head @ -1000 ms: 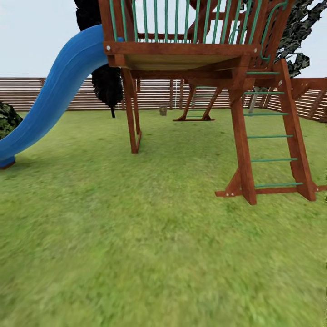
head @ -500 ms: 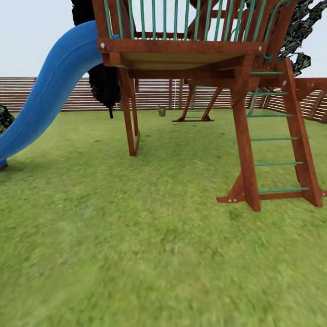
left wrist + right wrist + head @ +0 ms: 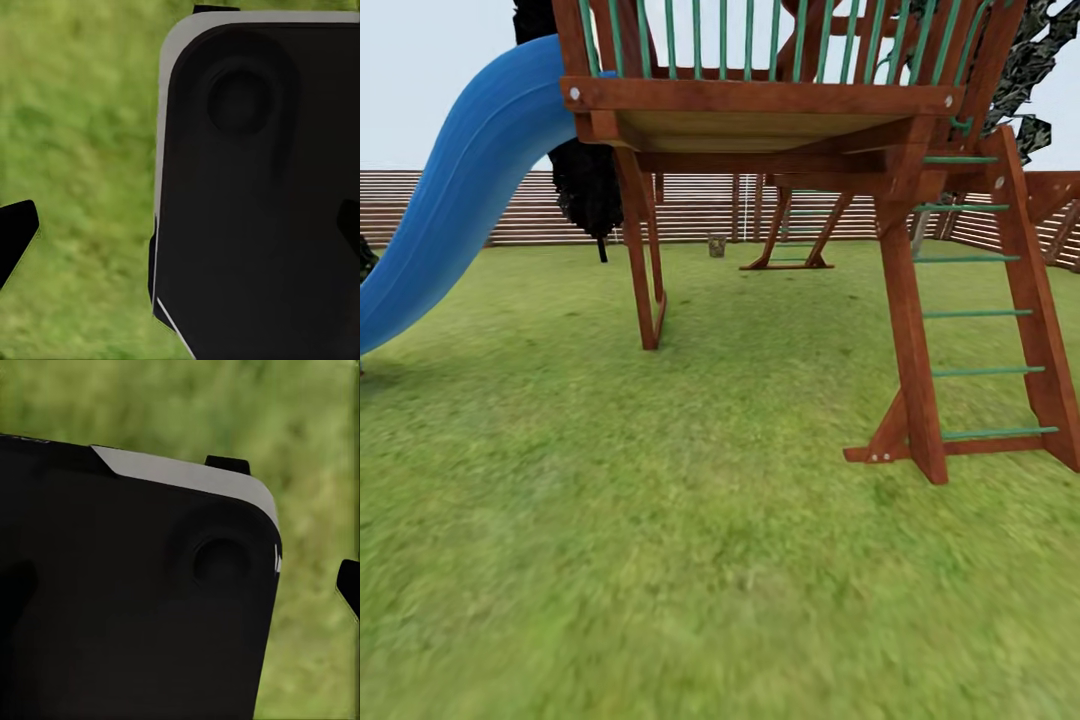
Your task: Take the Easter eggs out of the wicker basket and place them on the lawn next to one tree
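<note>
Since the earlier pictures the whole head view has crept forward, so the wooden play tower looms larger; that is the camera's travel, nothing on the grass has shifted.

In the left wrist view a black finger tip (image 3: pixel 15 232) shows at one edge and another dark tip at the opposite edge, with a big black, grey-rimmed robot panel (image 3: pixel 255 187) between them; whether the left fingers stand wide or narrow I cannot tell. In the right wrist view one black finger tip (image 3: pixel 349 585) pokes in beside a similar dark panel (image 3: pixel 135 600); their spread cannot be told either. Blurred green grass lies behind both.

Outward, in the head view, the mottled green lawn (image 3: pixel 660 560) stretches to the reddish-brown slatted fence (image 3: pixel 480 205). On it stands the red-brown wooden play tower (image 3: pixel 760 110) with a green-runged ladder (image 3: pixel 980 310) and a curved blue slide (image 3: pixel 455 200). Far off, beyond the tower's legs and near the fence, sits a small brown-tan bucket shape, seemingly the wicker basket (image 3: pixel 717 245); eggs are too small to make out. A black-leaved tree (image 3: pixel 588 190) stands behind the slide.
</note>
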{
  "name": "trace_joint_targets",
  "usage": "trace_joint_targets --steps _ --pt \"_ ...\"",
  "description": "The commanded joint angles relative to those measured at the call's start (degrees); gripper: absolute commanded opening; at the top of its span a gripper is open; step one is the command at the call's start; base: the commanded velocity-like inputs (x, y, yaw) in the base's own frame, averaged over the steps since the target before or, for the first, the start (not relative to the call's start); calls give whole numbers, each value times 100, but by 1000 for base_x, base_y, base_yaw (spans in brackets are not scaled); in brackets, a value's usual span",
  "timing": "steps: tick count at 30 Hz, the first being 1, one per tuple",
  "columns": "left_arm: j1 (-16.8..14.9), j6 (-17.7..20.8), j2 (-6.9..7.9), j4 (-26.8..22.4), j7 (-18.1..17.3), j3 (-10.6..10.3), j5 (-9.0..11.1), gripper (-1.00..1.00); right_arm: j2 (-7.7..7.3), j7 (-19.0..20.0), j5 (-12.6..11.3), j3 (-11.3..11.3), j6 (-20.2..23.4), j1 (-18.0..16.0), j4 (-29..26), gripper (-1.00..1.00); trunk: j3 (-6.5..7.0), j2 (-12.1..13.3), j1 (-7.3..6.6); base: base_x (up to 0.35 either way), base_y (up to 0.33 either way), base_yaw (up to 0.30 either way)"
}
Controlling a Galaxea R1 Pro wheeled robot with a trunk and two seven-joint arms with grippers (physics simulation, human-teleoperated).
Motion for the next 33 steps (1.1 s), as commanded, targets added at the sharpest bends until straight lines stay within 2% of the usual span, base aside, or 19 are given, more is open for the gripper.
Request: trace_joint_targets --steps 1,33 --pt "-3 -20 -2 6 2 39 4 100 -1 -3 43 8 -15 -3 4 100 -5 -2 3 325 0 0" --pt "-3 -20 -2 6 6 39 4 100 -12 -15 38 8 -15 -3 4 100 -5 -2 3 325 0 -2"
